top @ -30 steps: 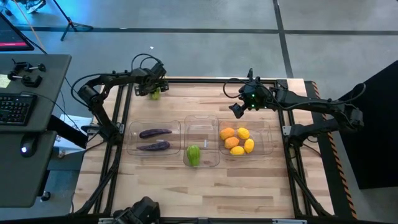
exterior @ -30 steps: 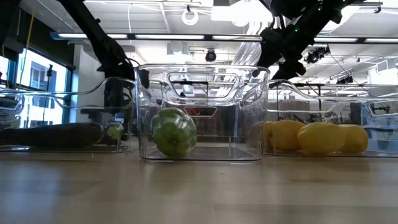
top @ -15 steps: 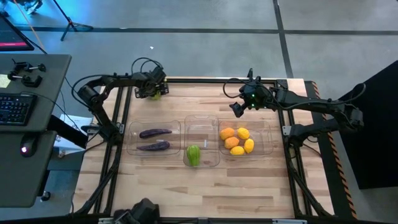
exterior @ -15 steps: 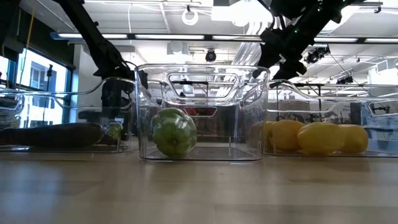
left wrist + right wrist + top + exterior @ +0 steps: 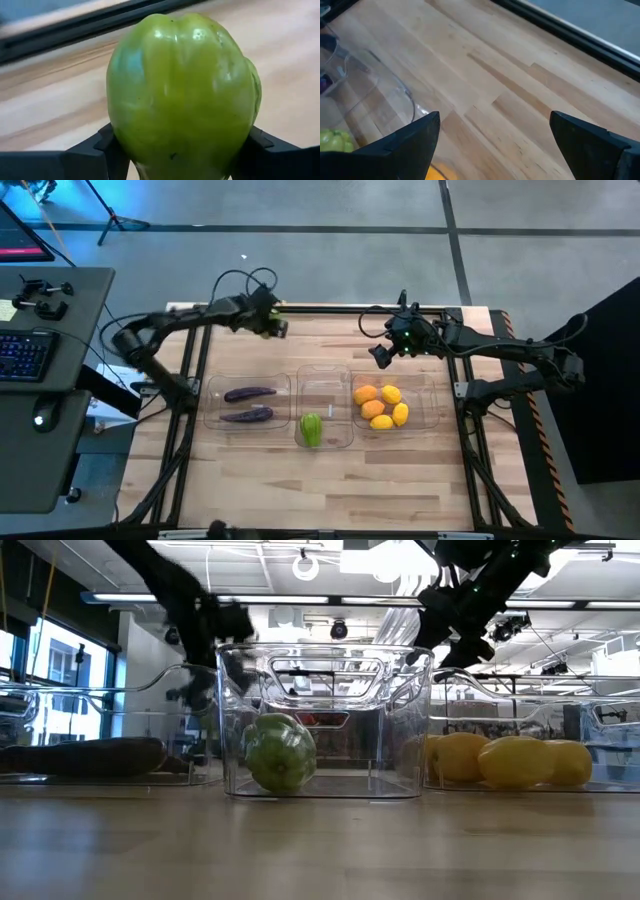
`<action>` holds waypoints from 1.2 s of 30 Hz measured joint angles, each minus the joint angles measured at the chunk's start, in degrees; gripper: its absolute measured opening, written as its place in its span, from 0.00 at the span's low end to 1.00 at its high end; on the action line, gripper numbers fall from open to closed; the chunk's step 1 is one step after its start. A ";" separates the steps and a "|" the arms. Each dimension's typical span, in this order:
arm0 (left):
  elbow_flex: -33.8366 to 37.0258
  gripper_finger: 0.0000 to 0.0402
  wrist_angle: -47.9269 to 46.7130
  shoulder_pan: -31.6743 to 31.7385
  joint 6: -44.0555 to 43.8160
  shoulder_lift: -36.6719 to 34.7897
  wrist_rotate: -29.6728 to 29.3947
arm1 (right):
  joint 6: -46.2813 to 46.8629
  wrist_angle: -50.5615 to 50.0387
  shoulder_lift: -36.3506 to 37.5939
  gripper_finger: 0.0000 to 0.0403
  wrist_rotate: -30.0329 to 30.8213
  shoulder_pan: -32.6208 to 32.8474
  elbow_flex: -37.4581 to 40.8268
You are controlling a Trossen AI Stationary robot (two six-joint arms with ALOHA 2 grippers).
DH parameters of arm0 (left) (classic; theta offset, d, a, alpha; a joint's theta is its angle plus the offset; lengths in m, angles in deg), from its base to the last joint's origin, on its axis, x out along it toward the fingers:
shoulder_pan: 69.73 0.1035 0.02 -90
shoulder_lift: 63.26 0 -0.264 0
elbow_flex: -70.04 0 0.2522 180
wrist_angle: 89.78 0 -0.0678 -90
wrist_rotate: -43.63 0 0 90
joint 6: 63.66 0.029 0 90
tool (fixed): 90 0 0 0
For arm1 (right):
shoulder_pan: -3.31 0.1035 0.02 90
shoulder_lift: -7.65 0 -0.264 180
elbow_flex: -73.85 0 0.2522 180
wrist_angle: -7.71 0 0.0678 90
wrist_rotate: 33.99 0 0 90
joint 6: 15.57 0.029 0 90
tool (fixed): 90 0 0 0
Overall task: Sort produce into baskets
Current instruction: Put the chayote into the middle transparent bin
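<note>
My left gripper is over the table's far left part, shut on a green lumpy pear-shaped piece. My right gripper hangs open and empty above the far side of the right bin, which holds several lemons and orange fruits. The middle bin holds a second green piece that lies on its floor. The left bin holds two dark purple eggplants lying side by side. My left gripper pinches the green piece between its two fingers, one on each of its opposite sides, low on its body. The piece stands out past the fingertips, clear of the wooden table behind it.
The three clear bins stand in a row across the middle of the wooden table. Bare wood lies beyond them toward the far edge and in front toward the near edge. A desk with a keyboard stands off the table's left.
My left gripper has lifted the green piece off the table at the far left and has gone up and toward the table's right with it. My right gripper has kept still.
</note>
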 joint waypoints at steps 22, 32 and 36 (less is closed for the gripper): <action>-4.10 0.62 24.04 -42.15 -15.90 -4.54 -9.69 | -13.92 0.51 0.18 0.91 -8.41 -0.68 -0.01; -4.35 0.66 23.56 -40.87 -11.66 -4.31 -8.73 | -3.13 3.60 7.44 0.91 -12.29 2.78 -3.05; -4.35 0.67 24.36 -39.37 -6.42 -4.31 -3.77 | 2.37 3.40 9.68 0.91 -12.12 5.07 -3.17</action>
